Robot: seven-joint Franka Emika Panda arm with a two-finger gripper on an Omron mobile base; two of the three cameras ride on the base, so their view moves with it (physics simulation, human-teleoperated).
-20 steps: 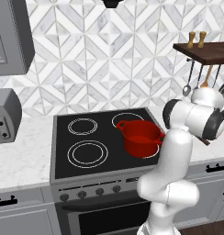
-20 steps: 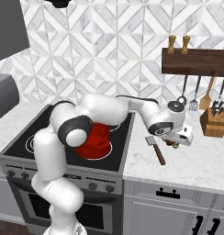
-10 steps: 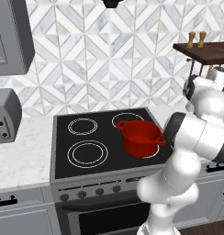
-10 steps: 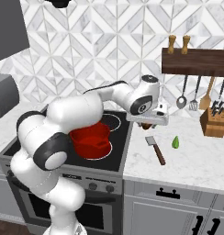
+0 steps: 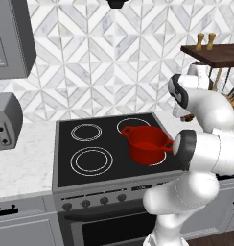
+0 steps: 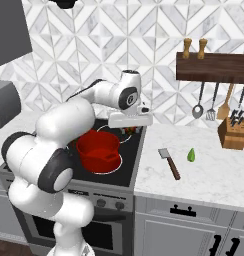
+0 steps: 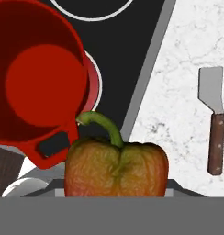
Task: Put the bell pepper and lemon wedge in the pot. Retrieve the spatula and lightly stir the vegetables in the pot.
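The claw (image 6: pixel 130 131) holds the orange-red, green-stemmed bell pepper (image 7: pixel 116 169) above the stove edge beside the glossy red pot (image 6: pixel 98 150).

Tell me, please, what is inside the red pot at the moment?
Nothing: in the hand view the pot shows a bare red floor. The bell pepper is held in the jaws beside its rim, not yet in. A strip of the floor under the near wall is hidden.

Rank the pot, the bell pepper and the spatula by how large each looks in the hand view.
1. Red pot, largest.
2. Bell pepper, though it sits nearest the camera and its lower part is cut off, so its look is inflated.
3. Spatula, smallest.
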